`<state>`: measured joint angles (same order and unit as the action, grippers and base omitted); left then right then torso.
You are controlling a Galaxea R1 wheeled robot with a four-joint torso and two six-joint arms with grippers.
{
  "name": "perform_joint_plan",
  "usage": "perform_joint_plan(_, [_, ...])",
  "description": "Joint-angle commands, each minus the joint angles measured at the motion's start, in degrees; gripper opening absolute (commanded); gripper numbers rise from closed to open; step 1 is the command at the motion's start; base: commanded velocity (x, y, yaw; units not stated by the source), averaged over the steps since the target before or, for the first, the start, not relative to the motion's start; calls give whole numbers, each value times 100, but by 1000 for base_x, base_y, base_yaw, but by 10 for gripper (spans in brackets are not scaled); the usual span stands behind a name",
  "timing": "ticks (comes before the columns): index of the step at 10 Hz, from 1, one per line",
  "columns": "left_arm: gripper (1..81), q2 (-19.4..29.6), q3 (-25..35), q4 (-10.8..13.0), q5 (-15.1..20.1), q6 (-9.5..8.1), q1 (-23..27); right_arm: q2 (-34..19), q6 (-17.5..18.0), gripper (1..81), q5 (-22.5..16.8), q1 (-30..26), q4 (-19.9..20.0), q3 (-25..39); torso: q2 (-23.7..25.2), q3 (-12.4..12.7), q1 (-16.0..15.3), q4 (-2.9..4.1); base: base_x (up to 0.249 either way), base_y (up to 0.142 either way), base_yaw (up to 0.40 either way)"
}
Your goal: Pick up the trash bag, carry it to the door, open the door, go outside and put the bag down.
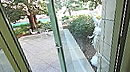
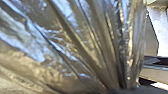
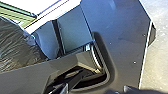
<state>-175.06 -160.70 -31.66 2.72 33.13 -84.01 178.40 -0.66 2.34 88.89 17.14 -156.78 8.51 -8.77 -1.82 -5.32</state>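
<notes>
Closest in: trash bag [image 2: 75,50], thin shiny plastic, grey-brown with bluish glints, spread over most of the left wrist view. Its folds fan out from the lower right of that frame, where they draw together tightly at the bottom edge. How far open the left pincer is, and whether it has hold of the bag, I cannot tell. In the right wrist view the same crumpled plastic sits at the left edge of the frame; pale ground [image 3: 158,67] down the right side. Right pincer: opening and grip, cannot tell.

Next out, head view: green door frame [image 1: 0,36], slanting down the left of the frame. Glass door [image 1: 62,59] stands open outward, its upright edge near the middle of the frame, metal handle [image 1: 58,47] partway down. A gap lies between that edge and the left post.

Beyond: square-jointed paving [image 1: 40,50] at centre left. Right of centre, a light kerb [image 1: 79,54], then a dark planting bed with a round bush [image 1: 82,26]. Pale panelled wall [image 1: 107,19] at right; a whitish shape [image 1: 96,35] beside it, too blurred to name.

Farthest: tree trunk [image 1: 32,20], upper left, foliage above.
</notes>
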Motion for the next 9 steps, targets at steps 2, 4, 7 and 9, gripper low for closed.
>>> perform_joint_plan(2, [10,5,-15,46,361,44,310,67,-40,811,-375,-227,-53,26,0,0,0,0,0,-117,0])
perform_joint_plan(4, [10,5,-23,46,361,44,310,67,-40,811,-374,-227,-53,26,0,0,0,0,0,-100,0])
perform_joint_plan(7, [10,41,-15,46,361,44,293,76,-40,811,-374,-245,-53,26,0,0,0,0,0,-83,0])
perform_joint_plan(9, [10,15,-23,46,361,44,292,67,-40,811,-366,-244,-53,26,0,0,0,0,0,0,0])
